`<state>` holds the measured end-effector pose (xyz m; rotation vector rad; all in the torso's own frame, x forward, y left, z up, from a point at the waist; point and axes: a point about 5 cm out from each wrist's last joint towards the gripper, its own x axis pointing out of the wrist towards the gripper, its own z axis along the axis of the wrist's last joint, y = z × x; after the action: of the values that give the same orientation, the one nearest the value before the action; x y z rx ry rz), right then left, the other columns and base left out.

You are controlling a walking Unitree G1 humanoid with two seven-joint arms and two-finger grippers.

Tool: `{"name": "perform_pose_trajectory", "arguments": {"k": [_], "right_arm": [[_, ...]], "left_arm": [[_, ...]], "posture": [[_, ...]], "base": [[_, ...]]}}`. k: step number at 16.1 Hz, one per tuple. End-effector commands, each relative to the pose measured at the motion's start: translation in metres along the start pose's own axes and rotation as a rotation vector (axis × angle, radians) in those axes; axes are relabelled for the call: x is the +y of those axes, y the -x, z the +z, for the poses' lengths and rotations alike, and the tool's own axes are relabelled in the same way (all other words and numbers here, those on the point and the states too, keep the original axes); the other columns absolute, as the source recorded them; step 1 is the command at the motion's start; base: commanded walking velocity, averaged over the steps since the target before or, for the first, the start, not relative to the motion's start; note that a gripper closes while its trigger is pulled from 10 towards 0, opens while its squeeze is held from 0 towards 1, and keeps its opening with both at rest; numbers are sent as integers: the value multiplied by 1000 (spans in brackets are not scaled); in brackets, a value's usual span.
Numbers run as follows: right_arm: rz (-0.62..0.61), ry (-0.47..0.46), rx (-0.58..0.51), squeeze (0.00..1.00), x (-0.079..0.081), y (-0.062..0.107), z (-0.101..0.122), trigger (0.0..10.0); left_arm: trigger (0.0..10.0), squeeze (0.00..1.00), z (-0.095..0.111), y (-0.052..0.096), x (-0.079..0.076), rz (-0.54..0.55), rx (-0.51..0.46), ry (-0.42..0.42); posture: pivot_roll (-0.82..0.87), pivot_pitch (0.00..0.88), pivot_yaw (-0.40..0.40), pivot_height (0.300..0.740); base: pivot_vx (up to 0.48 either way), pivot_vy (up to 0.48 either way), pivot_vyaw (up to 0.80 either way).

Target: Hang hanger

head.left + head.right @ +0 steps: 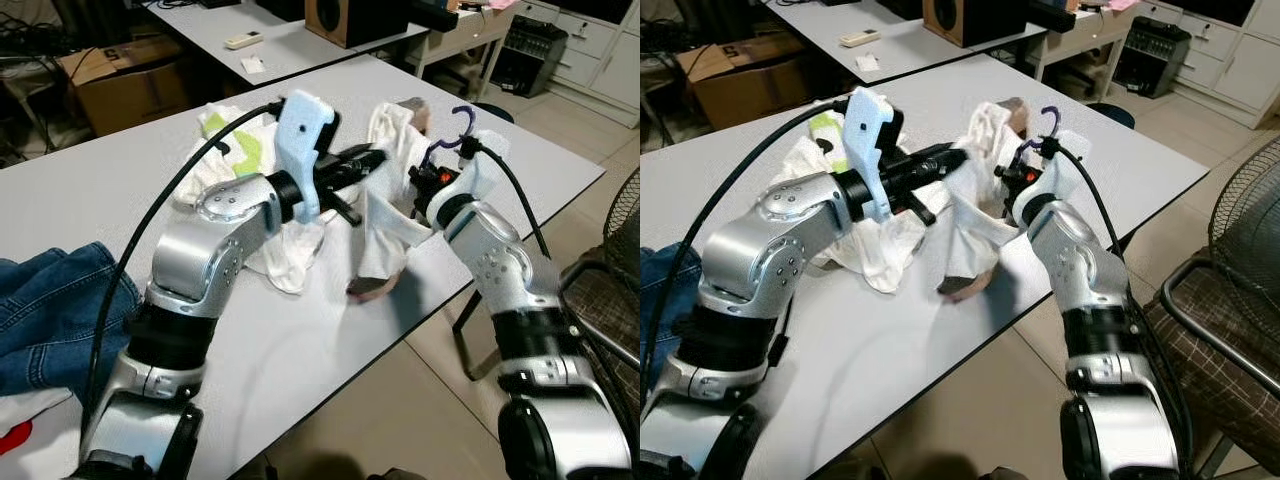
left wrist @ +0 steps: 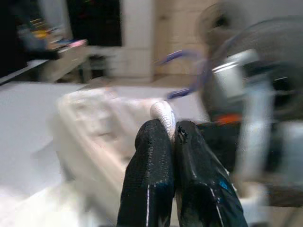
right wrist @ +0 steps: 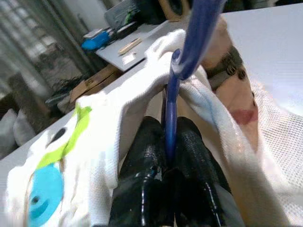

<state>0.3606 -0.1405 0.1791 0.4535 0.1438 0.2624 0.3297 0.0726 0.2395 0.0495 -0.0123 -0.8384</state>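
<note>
Right wrist view: right pincer (image 3: 168, 142) clamps blue hanger (image 3: 184, 66) (fingers closed).

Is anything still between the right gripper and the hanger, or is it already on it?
Nothing stands between them: the right gripper is shut on the blue hanger, whose hook rises above the white garment. The garment drapes around the hanger. The left gripper pinches a fold of that garment beside it.

left wrist view motion-blurred, hanger (image 1: 452, 130) mostly buried in white garment (image 1: 385, 215), jeans (image 1: 50, 310) cropped
</note>
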Motion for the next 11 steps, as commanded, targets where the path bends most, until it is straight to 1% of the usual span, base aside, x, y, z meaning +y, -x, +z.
{"name": "perform_pose_trajectory", "arguments": {"k": [1,2,3,4,5,6,7,8,9,10,11], "right_arm": [[30,22,31,0,2,5,-1,10000],[52,54,66,0,0,12,-3,10000],[50,60,75,0,-2,15,-4,10000],[42,61,83,0,-5,19,-4,10000],[30,56,86,0,-9,24,-3,10000],[26,45,83,0,-10,27,-1,10000],[26,41,82,0,-10,28,0,10000],[13,38,72,0,-13,30,3,10000],[-3,32,61,0,-16,32,5,10000],[-14,21,50,0,-17,33,9,10000],[-15,7,38,0,-18,34,11,10000]], "left_arm": [[1373,0,12,4,15,97,-39,-52],[1176,0,18,5,28,181,-70,-54],[1216,0,21,7,33,210,-83,-55],[980,0,23,8,39,251,-88,-58],[78,0,20,11,45,281,-58,-68],[1137,0,13,11,42,241,-9,-79],[1725,0,10,11,40,220,6,-82],[10000,0,-10,8,30,159,107,-92],[10000,0,-23,10,29,153,180,-106],[10000,0,-31,16,33,169,225,-116],[10000,1000,-34,22,35,152,248,-98]], "posture": [[-25,0,-4,740],[-26,0,-4,740],[-26,0,-4,740],[-27,0,-5,740],[-29,0,-2,740],[-29,0,-1,740],[-29,0,-1,740],[-29,0,8,740],[-25,0,-1,740],[-14,0,-12,740],[1,0,-25,740]], "base": [[0,0,0],[0,0,0],[0,0,0],[0,0,0],[0,0,0],[0,0,0],[0,0,0],[0,0,0],[0,0,0],[0,0,0],[0,0,0]]}}
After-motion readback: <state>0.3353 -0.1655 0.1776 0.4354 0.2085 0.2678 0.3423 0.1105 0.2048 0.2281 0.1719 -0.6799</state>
